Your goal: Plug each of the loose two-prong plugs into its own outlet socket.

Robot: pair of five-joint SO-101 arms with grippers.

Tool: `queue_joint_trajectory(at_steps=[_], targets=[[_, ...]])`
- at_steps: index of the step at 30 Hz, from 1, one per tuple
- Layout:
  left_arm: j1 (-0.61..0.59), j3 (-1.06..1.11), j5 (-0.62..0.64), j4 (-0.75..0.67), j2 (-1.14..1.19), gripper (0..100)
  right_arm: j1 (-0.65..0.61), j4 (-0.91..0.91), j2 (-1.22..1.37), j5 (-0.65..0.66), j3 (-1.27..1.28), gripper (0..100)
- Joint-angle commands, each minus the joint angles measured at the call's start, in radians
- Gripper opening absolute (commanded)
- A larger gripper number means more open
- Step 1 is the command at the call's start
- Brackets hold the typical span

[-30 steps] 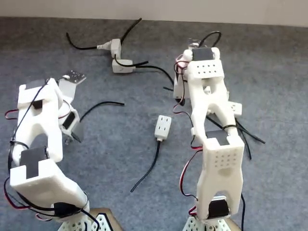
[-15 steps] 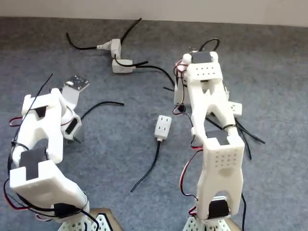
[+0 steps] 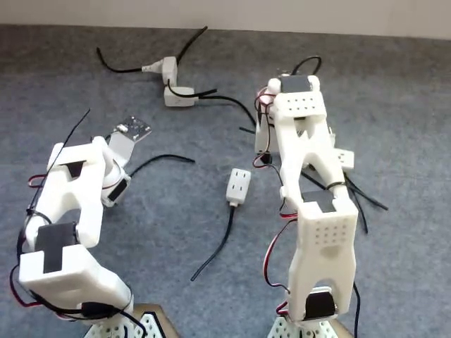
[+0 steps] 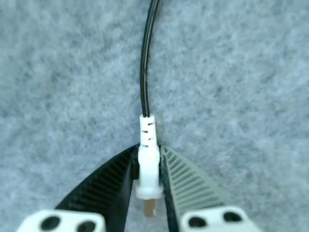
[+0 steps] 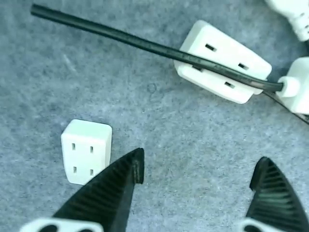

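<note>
My left gripper [image 4: 148, 151] is shut on a white two-prong plug [image 4: 148, 162]; its black cord [image 4: 146, 58] trails away over the grey carpet. In the high view that cord [image 3: 165, 160] runs out from under the left arm [image 3: 77, 190]. A white outlet block [image 3: 238, 185] with its own cord lies mid-table between the arms. My right gripper [image 5: 200, 162] hangs open above the carpet, next to a small white outlet cube [image 5: 87, 150]. Beyond it lies a longer outlet block [image 5: 222, 63] with a black cord [image 5: 120, 36] across it.
Two more white outlet pieces [image 3: 169, 69] [image 3: 180, 97] with black cords lie at the back left. Another white block [image 3: 344, 158] sits partly under the right arm [image 3: 306, 148], with cords fanning out to its right. A wall edge runs along the back.
The left arm has swung to the right, toward the middle, with the plug held; its cord has dragged along to the right. The right arm shifted only slightly.
</note>
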Motion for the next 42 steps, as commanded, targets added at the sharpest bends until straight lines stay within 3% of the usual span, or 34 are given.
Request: queue_joint_trajectory(at_steps=[1, 6, 9, 16, 21, 26, 30, 39, 42], targets=[[0.035, -0.113, -0.003, -0.046, -0.079, 1, 0.012, 0.039, -0.068, 0.014, -0.013, 34.4], [0.07, -0.206, -0.002, 0.046, -0.292, 1, 0.012, 0.035, -0.07, 0.015, -0.018, 34.4], [0.102, -0.216, 0.117, 0.055, -0.49, 1, 0.012, 0.035, -0.067, 0.015, -0.067, 34.4], [0.213, -0.166, 0.554, 0.049, -0.883, 1, 0.013, 0.036, -0.065, 0.014, -0.182, 34.4], [0.303, -0.012, 0.813, -0.107, -1.067, 1, 0.042, 0.036, -0.045, 0.015, -0.143, 34.4], [0.288, 0.191, 1.275, -0.344, -1.247, 1, 0.074, 0.036, -0.01, 0.017, -0.099, 34.4], [0.206, 0.34, 1.602, -0.381, -1.465, 1, 0.077, 0.038, -0.004, 0.017, -0.088, 34.4], [0.196, 0.605, 1.524, -0.568, -1.989, 1, 0.024, 0.038, -0.005, 0.018, -0.088, 34.3], [0.196, 0.561, 1.494, -0.574, -1.98, 1, 0.005, 0.038, -0.007, 0.018, -0.088, 34.3]])
